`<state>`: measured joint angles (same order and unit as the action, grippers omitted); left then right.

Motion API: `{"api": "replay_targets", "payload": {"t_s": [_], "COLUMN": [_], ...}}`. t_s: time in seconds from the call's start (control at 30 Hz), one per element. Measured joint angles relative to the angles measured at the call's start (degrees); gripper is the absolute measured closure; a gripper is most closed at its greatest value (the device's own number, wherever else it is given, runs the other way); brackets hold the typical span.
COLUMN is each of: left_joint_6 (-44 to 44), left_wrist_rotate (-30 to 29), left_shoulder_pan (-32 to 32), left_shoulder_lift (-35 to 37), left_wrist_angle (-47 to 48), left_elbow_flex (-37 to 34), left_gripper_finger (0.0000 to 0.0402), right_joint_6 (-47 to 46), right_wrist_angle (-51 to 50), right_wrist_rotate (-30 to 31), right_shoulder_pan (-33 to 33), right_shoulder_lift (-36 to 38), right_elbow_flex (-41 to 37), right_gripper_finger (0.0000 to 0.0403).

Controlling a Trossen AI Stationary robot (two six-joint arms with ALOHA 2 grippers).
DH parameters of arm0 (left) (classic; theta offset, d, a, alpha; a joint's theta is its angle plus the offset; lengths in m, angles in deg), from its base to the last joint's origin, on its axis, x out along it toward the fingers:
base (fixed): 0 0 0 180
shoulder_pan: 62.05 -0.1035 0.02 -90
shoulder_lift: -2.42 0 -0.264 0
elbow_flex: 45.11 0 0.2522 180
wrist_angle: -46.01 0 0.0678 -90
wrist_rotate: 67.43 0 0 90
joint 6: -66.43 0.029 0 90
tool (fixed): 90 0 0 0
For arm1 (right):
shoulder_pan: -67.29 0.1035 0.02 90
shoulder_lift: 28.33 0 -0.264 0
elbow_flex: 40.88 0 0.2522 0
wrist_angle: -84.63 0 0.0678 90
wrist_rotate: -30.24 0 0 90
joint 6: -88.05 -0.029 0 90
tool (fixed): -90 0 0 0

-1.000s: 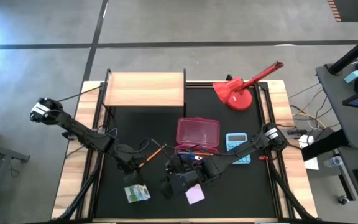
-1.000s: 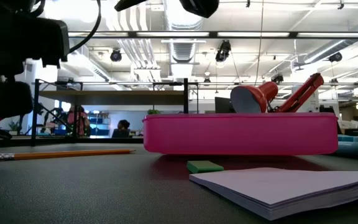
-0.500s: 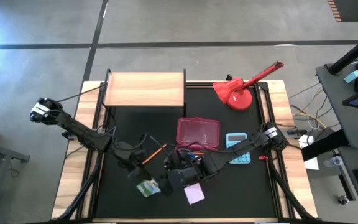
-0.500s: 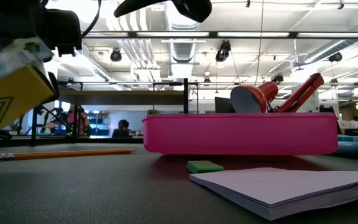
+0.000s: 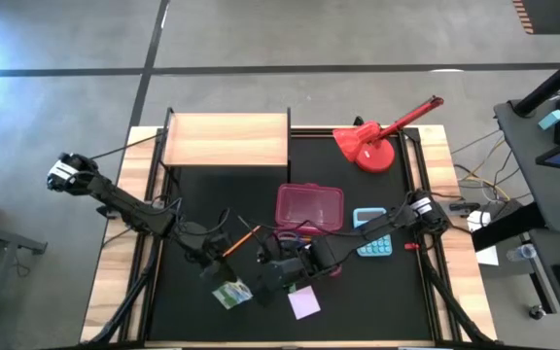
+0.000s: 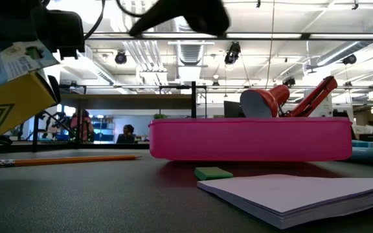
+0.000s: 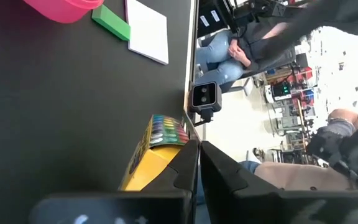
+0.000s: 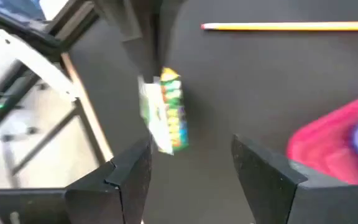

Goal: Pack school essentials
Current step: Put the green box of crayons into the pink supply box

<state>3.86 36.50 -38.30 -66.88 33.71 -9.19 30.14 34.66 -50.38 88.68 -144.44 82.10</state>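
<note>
While clamped on the little green-and-white box, left gripper beside right gripper, fingers spread wide, holding nothing.

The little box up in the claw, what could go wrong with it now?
1. The left claw pinches the little box by one end only, and it hangs tilted above the table. It might slip out and fall.
2. The right claw, open, hovers close beside it, between the box and the pink case. The two claws could bump on the way there.
</note>
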Motion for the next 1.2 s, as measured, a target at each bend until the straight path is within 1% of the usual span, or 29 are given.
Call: {"api": "replay_targets", "payload": {"t_s": [0.13,0.33,0.43,0.73,0.83,1.03,1.1,1.2], "left_joint_6": [0.0,0.0,0.0,0.0,0.0,0.0,0.0,0.0], "left_wrist_rotate": [-0.1,-0.4,-0.3,-0.6,-0.8,-0.9,-1.0,-1.1], "left_shoulder_pan": [0.0,0.0,0.0,0.0,0.0,0.0,0.0,0.0], "left_shoulder_lift": [0.0,0.0,0.0,0.0,0.0,0.0,0.0,0.0], "left_wrist_angle": [0.0,0.0,0.0,-0.1,-0.1,-0.1,-0.1,-0.1], "left_elbow_flex": [0.0,0.0,0.0,0.0,0.0,0.0,0.0,0.0], "left_gripper_finger": [0.0401,0.0401,0.0401,0.0401,0.0402,0.0402,0.0401,0.0402], "right_joint_6": [1.4,4.5,5.6,5.7,4.9,5.5,5.8,6.1], "right_wrist_angle": [5.5,8.9,10.2,12.3,14.4,15.8,15.9,16.0], "right_wrist_rotate": [-5.0,-5.3,-5.3,-5.4,-6.8,-6.9,-6.9,-6.9], "right_shoulder_pan": [-1.2,-1.7,-1.8,-2.1,-2.1,-2.0,-2.0,-2.0], "right_shoulder_lift": [-2.2,-3.3,-3.7,-6.6,-7.9,-8.1,-8.2,-8.2], "right_elbow_flex": [-0.2,-0.2,-0.2,-0.2,-0.2,-0.1,-0.1,-0.1], "right_gripper_finger": [0.0176,0.0141,0.0137,0.0173,0.0176,0.0179,0.0189,0.0218]}}
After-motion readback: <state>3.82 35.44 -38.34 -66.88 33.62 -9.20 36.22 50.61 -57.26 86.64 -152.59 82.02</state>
